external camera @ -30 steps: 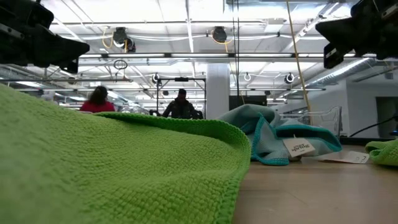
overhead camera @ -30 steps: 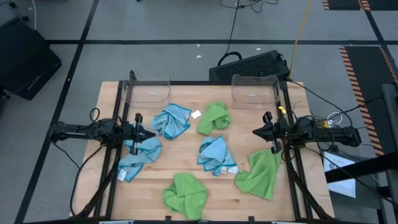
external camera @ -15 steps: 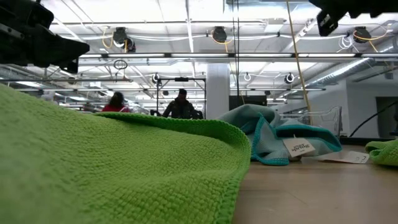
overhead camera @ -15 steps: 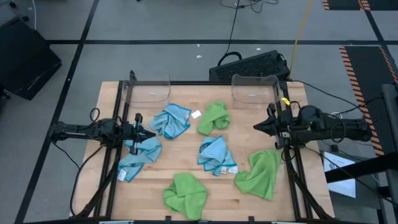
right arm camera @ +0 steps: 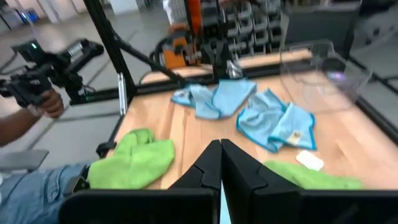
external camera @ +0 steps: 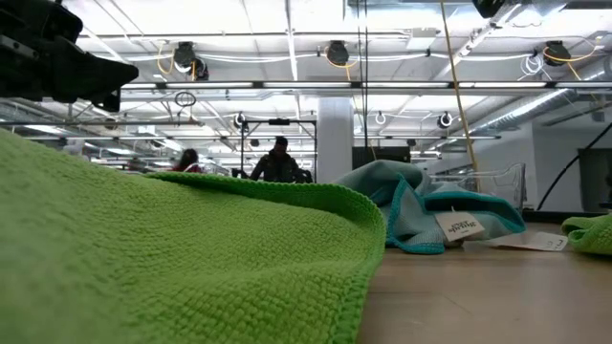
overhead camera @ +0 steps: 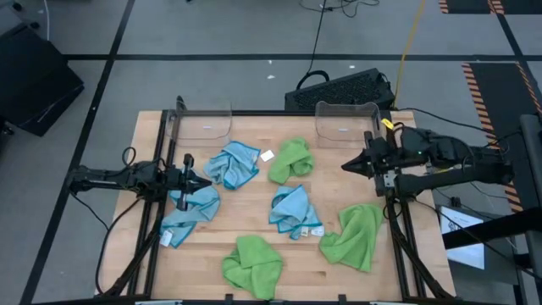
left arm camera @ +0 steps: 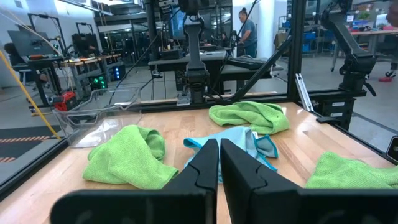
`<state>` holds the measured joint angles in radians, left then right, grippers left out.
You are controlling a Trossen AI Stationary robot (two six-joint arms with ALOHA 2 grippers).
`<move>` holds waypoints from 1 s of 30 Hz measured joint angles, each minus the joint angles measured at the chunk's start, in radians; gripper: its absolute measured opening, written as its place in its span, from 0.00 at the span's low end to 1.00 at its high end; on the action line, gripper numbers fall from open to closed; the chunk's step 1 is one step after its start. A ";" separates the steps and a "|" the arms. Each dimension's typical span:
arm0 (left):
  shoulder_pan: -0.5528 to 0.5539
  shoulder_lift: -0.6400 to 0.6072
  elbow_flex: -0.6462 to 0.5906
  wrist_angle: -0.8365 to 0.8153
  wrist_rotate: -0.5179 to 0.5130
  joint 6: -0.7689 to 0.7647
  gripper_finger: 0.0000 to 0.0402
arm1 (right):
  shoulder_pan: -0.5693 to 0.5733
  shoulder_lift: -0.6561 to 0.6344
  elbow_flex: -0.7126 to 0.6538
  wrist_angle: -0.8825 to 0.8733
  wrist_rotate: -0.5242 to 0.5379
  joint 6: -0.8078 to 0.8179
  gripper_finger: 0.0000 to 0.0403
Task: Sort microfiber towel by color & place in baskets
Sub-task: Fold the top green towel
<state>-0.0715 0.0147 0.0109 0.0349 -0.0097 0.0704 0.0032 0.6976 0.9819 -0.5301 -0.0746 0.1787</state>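
Six microfiber towels loose on the wooden table, two clear baskets at its far edge.

The left basket [overhead camera: 203,121] and the right basket [overhead camera: 345,123] stand upright, well apart, both see-through with nothing inside. A crumpled blue towel [overhead camera: 235,163] lies near the left basket, with a bunched green towel [overhead camera: 290,159] beside it, a white tag between them. Another blue towel [overhead camera: 191,212] lies toward the left side, drawn out into a long rumpled strip. A third blue towel [overhead camera: 294,211] sits mid-table, tag showing. A green towel [overhead camera: 251,263] is heaped at the near edge, and a flatter green towel [overhead camera: 353,237] spreads at the right.
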 joint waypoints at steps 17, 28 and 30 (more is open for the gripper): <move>0.000 0.013 0.040 -0.066 -0.002 -0.162 0.05 | 0.000 0.182 0.135 -0.171 0.079 -0.018 0.00; -0.001 0.270 0.458 -0.420 -0.052 -0.153 0.05 | 0.000 0.234 0.135 -0.161 0.078 -0.073 0.00; -0.001 0.336 0.537 -0.454 -0.053 -0.141 0.05 | 0.000 0.240 0.135 -0.155 0.078 -0.084 0.00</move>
<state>-0.0727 0.3510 0.5477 -0.4189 -0.0623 -0.0709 0.0032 0.9375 1.1172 -0.6852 0.0036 0.0950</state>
